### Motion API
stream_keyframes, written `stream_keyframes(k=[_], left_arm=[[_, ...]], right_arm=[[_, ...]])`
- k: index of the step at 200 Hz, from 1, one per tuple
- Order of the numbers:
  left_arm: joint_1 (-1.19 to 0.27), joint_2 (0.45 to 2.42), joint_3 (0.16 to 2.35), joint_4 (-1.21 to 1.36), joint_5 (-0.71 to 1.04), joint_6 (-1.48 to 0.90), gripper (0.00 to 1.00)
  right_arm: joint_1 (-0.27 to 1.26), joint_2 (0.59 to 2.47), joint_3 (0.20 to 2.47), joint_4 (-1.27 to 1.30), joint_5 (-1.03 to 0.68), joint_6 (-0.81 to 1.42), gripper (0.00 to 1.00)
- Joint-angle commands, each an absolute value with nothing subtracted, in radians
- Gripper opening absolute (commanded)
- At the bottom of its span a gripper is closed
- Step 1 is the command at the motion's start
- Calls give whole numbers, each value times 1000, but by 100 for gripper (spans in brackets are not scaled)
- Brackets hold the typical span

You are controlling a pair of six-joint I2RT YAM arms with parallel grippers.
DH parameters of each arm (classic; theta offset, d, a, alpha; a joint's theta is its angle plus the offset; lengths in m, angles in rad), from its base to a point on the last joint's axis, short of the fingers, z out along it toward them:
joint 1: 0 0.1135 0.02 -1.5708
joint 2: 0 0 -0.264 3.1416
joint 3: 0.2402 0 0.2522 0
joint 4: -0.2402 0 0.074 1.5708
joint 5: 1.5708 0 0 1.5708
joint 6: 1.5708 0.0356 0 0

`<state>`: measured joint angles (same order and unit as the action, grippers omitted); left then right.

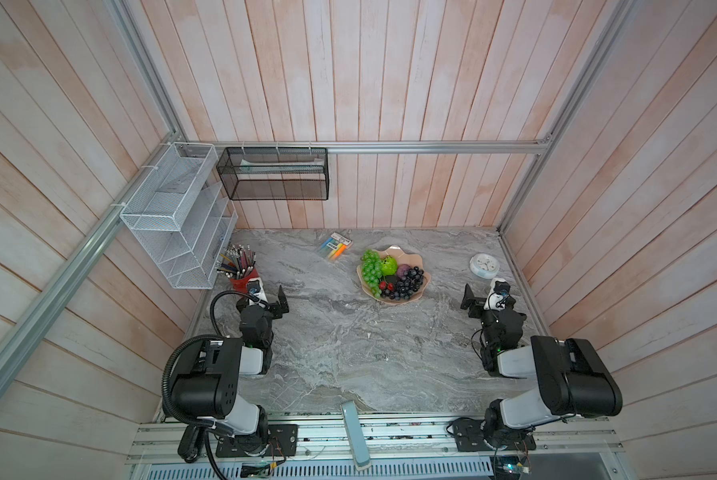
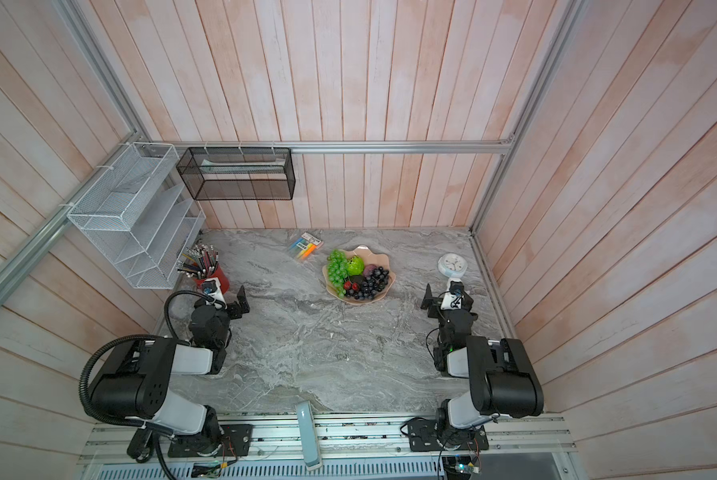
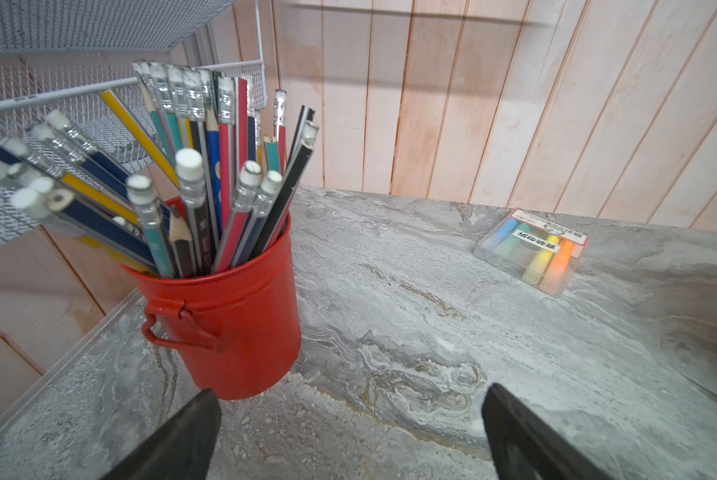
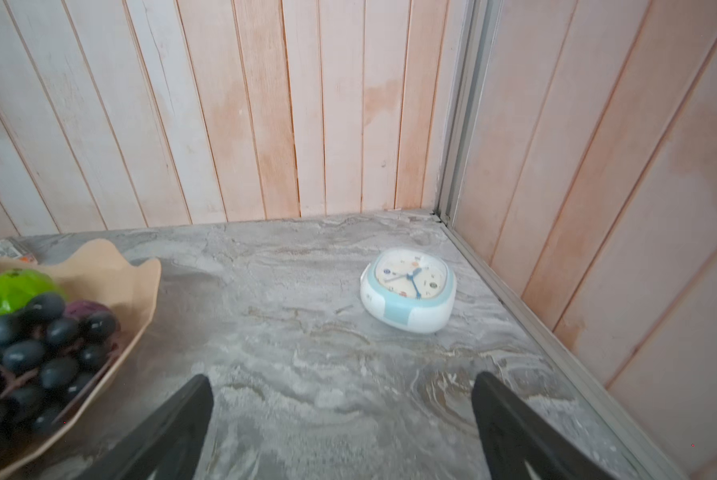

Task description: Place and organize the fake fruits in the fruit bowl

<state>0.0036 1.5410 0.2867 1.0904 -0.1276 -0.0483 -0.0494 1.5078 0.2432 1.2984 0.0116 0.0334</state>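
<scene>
All six fruits sit in the bowl (image 1: 395,250); you have no fruit out on the table (image 1: 348,345) that I can see.

- Green grapes (image 1: 371,268) lie on the bowl's side toward the left tool (image 3: 350,392), long axis from far rim to near rim.
- Dark grapes (image 1: 409,282) are on the side toward the right tool (image 4: 344,378).
- Green ball (image 1: 389,264) and purple ball (image 1: 403,271) are toward the far rim.
- Cherries (image 1: 384,286) and avocado (image 1: 394,284) are toward the near rim, the avocado mostly hidden.

Left tool: jaws spread, empty, well apart from the bowl, facing the pencil cup (image 3: 240,324). Right tool: jaws spread, empty, bowl rim just off to its side, clock (image 4: 409,291) ahead. Your right tool is nearer the bowl.

Placing looks done. If you tidy anything, use the right arm, since the dark grapes are closest to it.
</scene>
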Motion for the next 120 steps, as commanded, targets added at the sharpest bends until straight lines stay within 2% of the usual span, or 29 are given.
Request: stream_keyframes(k=[1, 120], left_arm=[[-1, 1542, 278, 1127, -129, -43, 100], [0, 1542, 280, 1126, -129, -42, 100]], right_arm=[[-55, 1519, 243, 1208, 0, 38, 98], [-55, 1516, 247, 1197, 0, 37, 98]])
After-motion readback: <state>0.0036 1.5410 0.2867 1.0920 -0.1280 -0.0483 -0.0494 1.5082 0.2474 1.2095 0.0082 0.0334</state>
